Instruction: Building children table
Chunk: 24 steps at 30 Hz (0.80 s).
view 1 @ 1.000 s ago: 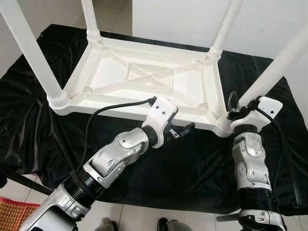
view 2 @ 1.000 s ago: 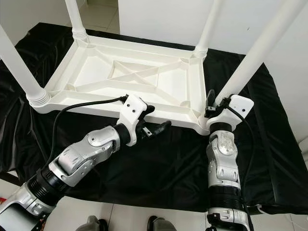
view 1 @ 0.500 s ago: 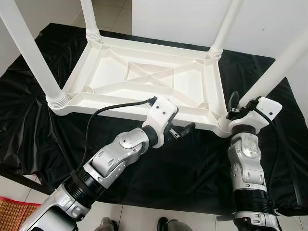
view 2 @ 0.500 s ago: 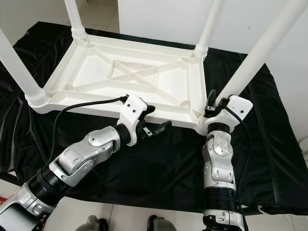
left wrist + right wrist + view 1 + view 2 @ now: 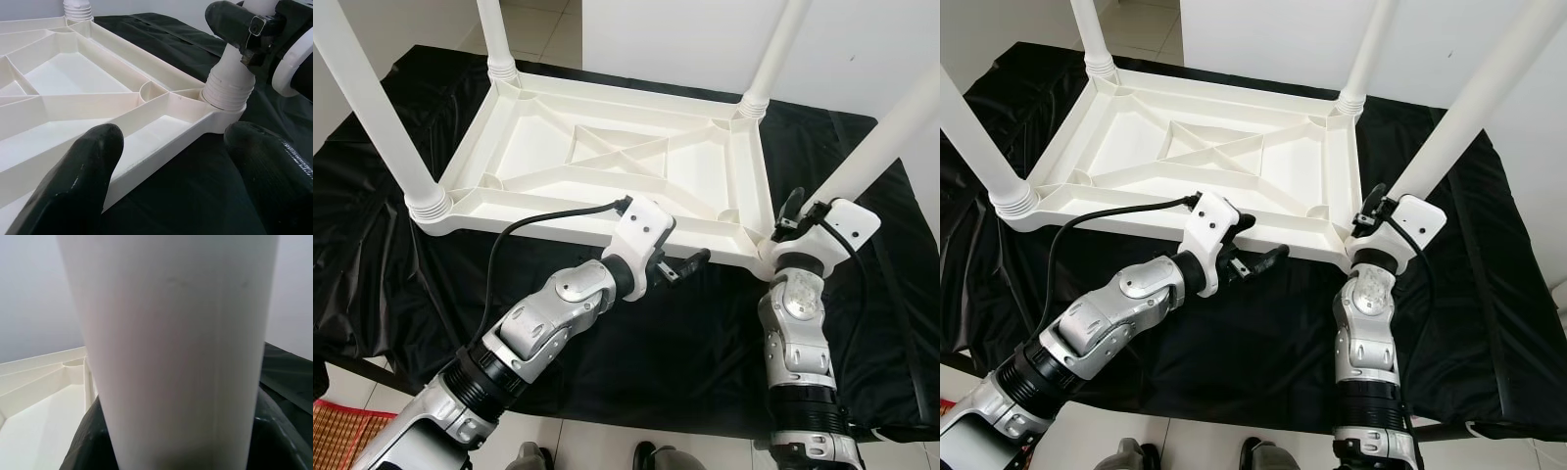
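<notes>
My right gripper (image 5: 796, 217) clamped round base of near-right table leg (image 5: 886, 132), just above its threaded socket. My left gripper (image 5: 683, 266) hangs wide open, nothing held (one finger over near rim, other off it), just beside near edge of white table (image 5: 617, 162). Table lies upside down on black cloth (image 5: 705, 333), four legs up.

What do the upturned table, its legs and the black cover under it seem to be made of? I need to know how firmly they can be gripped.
Upturned table: likely moulded plastic, matte white; cast ribs and cross-bracing show underneath.
Legs, e.g. the one in the right claw: probably the same plastic, smooth, with ridged collars at the sockets.
Black cover: thin glossy cloth or sheeting, judging by its wrinkles and sheen.
</notes>
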Motion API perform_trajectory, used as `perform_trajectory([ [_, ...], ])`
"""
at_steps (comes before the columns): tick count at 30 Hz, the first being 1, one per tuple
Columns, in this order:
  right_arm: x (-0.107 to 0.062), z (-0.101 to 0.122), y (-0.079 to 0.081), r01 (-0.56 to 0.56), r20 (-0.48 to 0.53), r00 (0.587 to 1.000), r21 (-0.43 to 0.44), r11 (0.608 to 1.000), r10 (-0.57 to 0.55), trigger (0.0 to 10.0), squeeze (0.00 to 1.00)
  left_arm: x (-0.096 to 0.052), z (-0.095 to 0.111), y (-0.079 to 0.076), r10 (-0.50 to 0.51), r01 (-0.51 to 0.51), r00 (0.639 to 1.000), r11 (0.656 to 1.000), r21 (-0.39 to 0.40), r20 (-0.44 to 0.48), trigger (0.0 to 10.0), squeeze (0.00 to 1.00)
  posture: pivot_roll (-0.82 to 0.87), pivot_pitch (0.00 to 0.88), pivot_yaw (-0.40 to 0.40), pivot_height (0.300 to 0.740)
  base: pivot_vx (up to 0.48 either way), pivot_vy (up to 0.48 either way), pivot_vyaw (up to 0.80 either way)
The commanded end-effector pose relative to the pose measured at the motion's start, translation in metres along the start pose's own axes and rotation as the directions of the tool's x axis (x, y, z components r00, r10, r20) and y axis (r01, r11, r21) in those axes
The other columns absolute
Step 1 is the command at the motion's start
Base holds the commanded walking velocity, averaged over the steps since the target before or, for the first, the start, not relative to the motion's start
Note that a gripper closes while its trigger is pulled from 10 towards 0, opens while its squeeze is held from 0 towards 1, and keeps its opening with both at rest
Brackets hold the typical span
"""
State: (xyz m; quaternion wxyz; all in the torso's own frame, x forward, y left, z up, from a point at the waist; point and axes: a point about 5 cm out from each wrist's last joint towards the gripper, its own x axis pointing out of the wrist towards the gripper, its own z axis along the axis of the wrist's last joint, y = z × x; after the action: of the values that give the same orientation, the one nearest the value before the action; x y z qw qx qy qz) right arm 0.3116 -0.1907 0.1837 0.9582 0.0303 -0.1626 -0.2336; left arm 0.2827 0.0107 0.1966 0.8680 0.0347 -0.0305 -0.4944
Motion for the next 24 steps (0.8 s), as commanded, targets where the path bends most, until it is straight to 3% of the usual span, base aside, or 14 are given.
perform_trajectory([
  [1,-0.0179,-0.0436,-0.0070,0.029,-0.219,0.975,-0.080,0.996,-0.046,10.0,0.00,-0.0022,-0.0012,-0.0137,-0.259,0.259,0.966,0.966,0.002,-0.004,10.0,0.00,0.04,0.189,-0.013,0.740,0.000,0.000,0.00],
  [10,-0.0195,-0.0469,-0.0099,0.143,-0.236,0.957,-0.117,0.983,-0.167,10.0,0.00,-0.0022,-0.0008,-0.0136,-0.260,0.260,0.966,0.966,0.004,-0.004,10.0,0.00,0.04,0.191,-0.014,0.740,0.000,0.000,0.00],
  [24,-0.0272,-0.0512,-0.0108,0.252,-0.289,0.919,-0.088,0.964,-0.267,10.0,0.00,-0.0032,-0.0008,-0.0142,-0.264,0.264,0.965,0.965,0.002,-0.004,10.0,0.00,0.04,0.194,-0.011,0.740,0.000,0.000,0.00],
])
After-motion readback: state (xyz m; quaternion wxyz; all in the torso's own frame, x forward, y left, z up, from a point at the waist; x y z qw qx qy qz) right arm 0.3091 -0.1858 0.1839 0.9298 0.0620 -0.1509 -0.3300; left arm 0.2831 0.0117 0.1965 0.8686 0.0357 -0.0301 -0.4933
